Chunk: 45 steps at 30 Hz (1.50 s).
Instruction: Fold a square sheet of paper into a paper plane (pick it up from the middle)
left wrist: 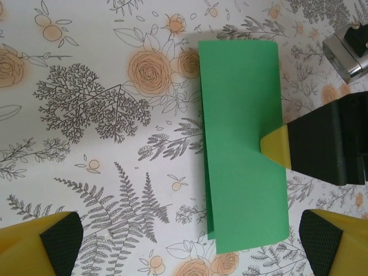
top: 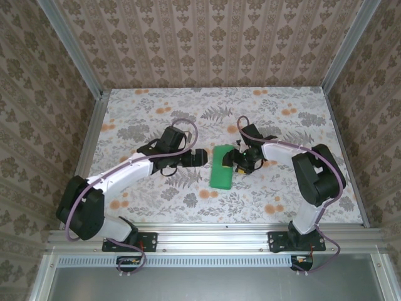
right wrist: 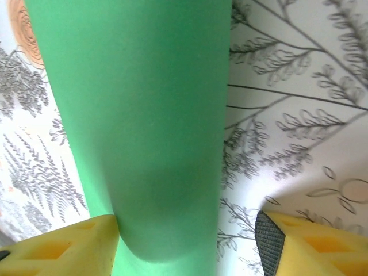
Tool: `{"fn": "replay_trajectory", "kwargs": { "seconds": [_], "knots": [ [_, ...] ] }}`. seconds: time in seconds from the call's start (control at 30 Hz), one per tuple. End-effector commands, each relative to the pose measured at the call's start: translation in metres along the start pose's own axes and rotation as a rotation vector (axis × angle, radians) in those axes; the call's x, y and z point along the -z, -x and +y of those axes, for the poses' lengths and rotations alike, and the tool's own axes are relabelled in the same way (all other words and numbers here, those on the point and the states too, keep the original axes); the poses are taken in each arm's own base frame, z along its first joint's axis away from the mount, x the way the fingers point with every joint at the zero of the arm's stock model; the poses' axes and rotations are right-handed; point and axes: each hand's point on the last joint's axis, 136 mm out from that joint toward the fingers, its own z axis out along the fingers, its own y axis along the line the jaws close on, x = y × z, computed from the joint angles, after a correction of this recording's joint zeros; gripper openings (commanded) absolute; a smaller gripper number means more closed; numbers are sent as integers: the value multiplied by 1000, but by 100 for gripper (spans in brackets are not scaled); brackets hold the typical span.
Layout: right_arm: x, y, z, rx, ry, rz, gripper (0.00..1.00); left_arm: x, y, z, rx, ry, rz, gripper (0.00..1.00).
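The square sheet of paper (top: 222,167) is bright green and lies doubled over into a long rectangle on the flowered table, not a pointed dart. In the left wrist view the sheet (left wrist: 241,144) has a rounded fold on its right side, with the lower layer peeking out at the left. My left gripper (top: 201,157) hangs open just left of it, and its fingers (left wrist: 57,241) hold nothing. My right gripper (top: 240,161) is open at the sheet's right edge. One of its yellow fingertips (left wrist: 275,148) touches the fold. Close up, the curled fold (right wrist: 144,126) rests against its left finger (right wrist: 63,247).
The flower-print tabletop (top: 156,113) has patterned walls and aluminium rails on three sides. The right arm's black wrist body (left wrist: 330,141) sits close to the sheet's right side. Bare table lies beyond and in front of the sheet.
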Motion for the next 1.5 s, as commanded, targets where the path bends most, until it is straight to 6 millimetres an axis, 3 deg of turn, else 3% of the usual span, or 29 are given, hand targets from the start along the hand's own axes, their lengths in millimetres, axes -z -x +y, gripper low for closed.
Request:
{"fn": "replay_trajectory", "kwargs": {
  "seconds": [0.0,1.47],
  "knots": [
    [16,-2,-11,28,-90,-18,66,2,9,-5,20,6,-19,100],
    [-13,5,-10,-84,-95,-35,66,-13,7,-8,1,-14,14,98]
  ]
}}
